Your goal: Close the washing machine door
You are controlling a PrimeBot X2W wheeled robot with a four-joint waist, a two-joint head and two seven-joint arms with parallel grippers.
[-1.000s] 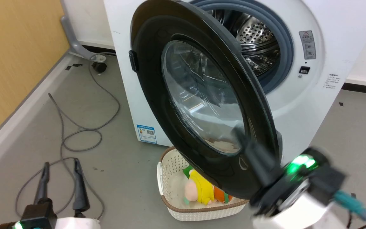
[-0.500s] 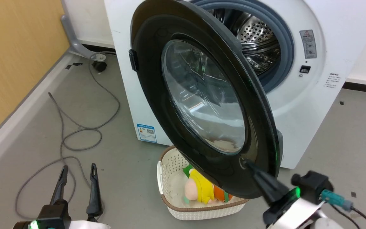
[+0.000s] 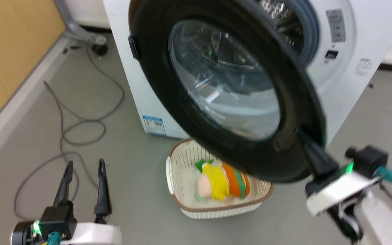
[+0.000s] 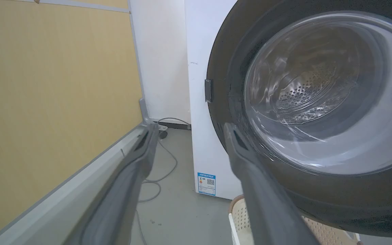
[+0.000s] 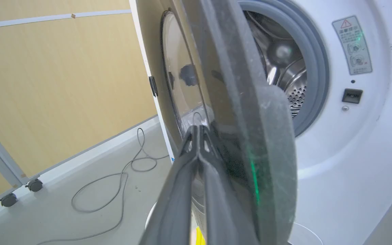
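The washing machine door stands partly open. Its left edge is held at the left side of the washing machine, and its right edge swings out toward the robot, away from the white front. Behind that free edge, a slice of the grey rubber ring and the steel drum shows near the top of the head view. The door's wide black rim and clear glass centre face the robot.

The right end effector has its two dark fingers pressed together with nothing between them. The joined tips rest against the black rim at the door's lower right, close to the free edge. In the right wrist view the closed end effector lies along the door's near face, just beside the thick edge, with the drum opening beyond.

The left end effector is low at the left over the grey floor, well apart from the door. Its fingers are spread wide and hold nothing. In the left wrist view the spread end effector points toward the machine's left front corner, and the door is at the right.

On the floor just in front of the machine, under the door's lower edge, sits a cream basket with a brown rim. A yellow, orange and green soft toy lies inside it. A grey cable loops over the floor to the left of the machine, near the yellow wall panel.
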